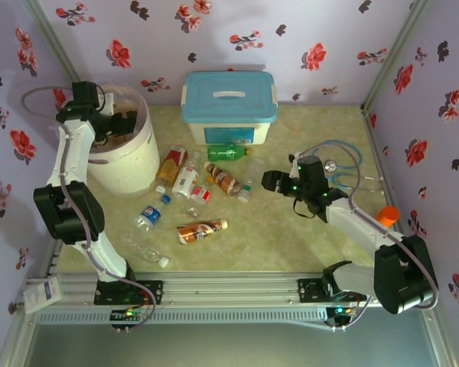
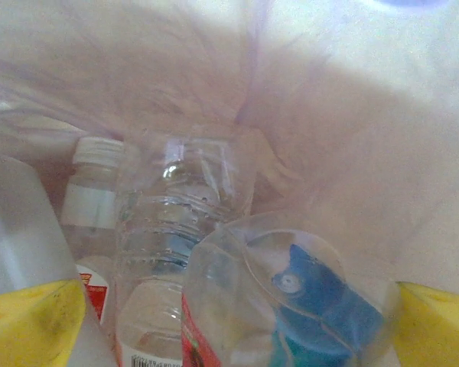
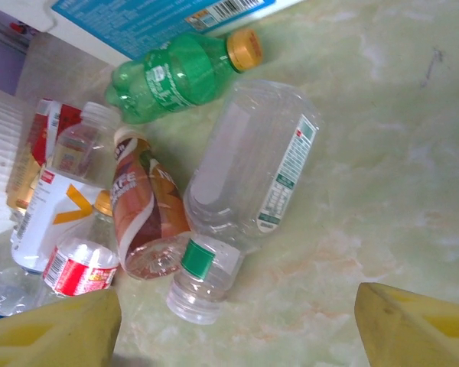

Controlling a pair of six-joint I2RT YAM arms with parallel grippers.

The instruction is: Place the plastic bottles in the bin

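My left gripper (image 1: 122, 121), upper left of the top view, hangs over the bin (image 1: 141, 164). Its fingers (image 2: 30, 317) are spread wide and empty, with clear bottles (image 2: 176, 252) below in the liner. Drop step looks complete.

My right gripper (image 1: 269, 181), centre-right, is wide and empty above the clear green-labelled bottle (image 3: 249, 176). Next: descend, close across its body.

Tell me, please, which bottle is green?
The green bottle with the yellow cap, lying beside the blue-lidded box; the rest are clear or brown.
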